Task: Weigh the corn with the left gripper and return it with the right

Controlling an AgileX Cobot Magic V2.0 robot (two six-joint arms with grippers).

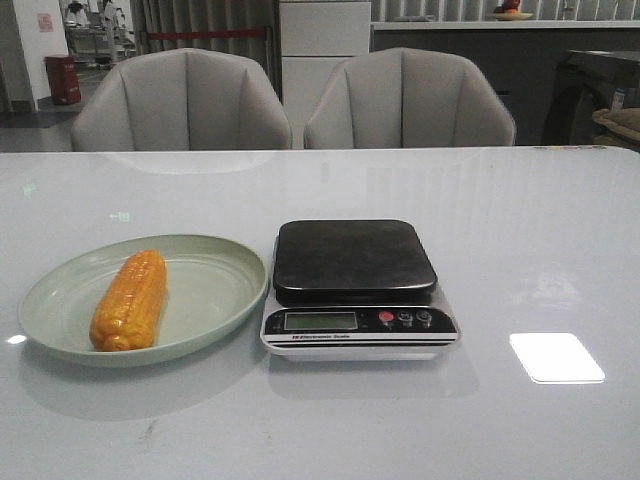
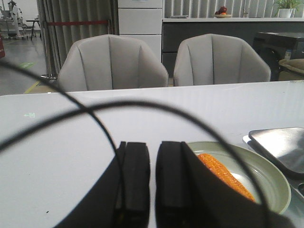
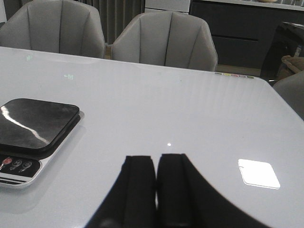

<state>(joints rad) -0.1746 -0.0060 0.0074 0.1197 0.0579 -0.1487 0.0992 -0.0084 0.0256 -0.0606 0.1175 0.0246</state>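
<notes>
the corn [image 1: 129, 300], orange-yellow with glossy kernel rows, is seen lying lengthwise in the pale green plate [image 1: 215, 290], just left of the scale [image 1: 357, 288]. in the left wrist view its near end is hidden behind the left gripper [image 2: 147, 183], whose fingers are slightly apart, empty. the right gripper [image 3: 156, 187] is likewise slightly open and empty, right of the scale.

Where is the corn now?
In the front view, the corn lies on the green plate at the table's left, beside the scale.
</notes>
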